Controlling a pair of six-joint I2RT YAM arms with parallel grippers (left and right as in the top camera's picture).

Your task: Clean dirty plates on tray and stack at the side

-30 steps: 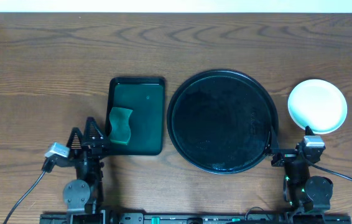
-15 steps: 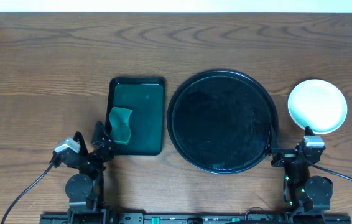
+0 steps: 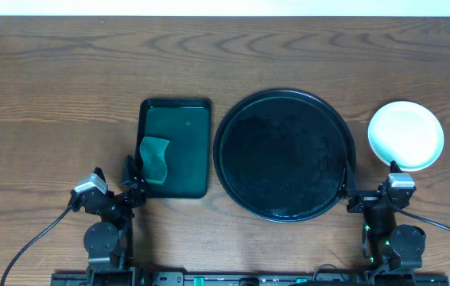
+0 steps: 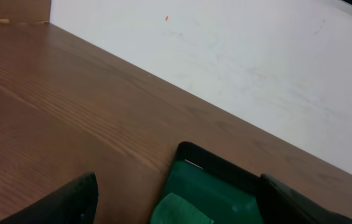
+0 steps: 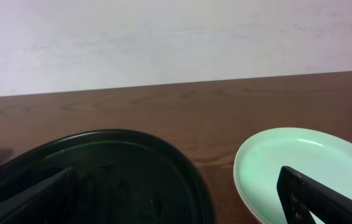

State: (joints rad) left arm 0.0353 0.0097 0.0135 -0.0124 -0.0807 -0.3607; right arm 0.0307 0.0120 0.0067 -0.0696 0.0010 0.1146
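Left pincer [image 4: 176, 190] has drawn back, released; right pincer [image 5: 176, 183], released, sits just before the plates [image 5: 300, 155].

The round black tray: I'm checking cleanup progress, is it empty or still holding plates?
Empty. Overhead, the tray shows only bare glossy surface; a white plate lies on the table beside it.

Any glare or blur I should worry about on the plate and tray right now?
Overhead: the plate reads nearly blown-out white, the tray shows only faint sheen. Right wrist: plate looks pale mint, sharp enough; its own fingertips are dark and soft. Left wrist: table grain crisp, fingers blurred.
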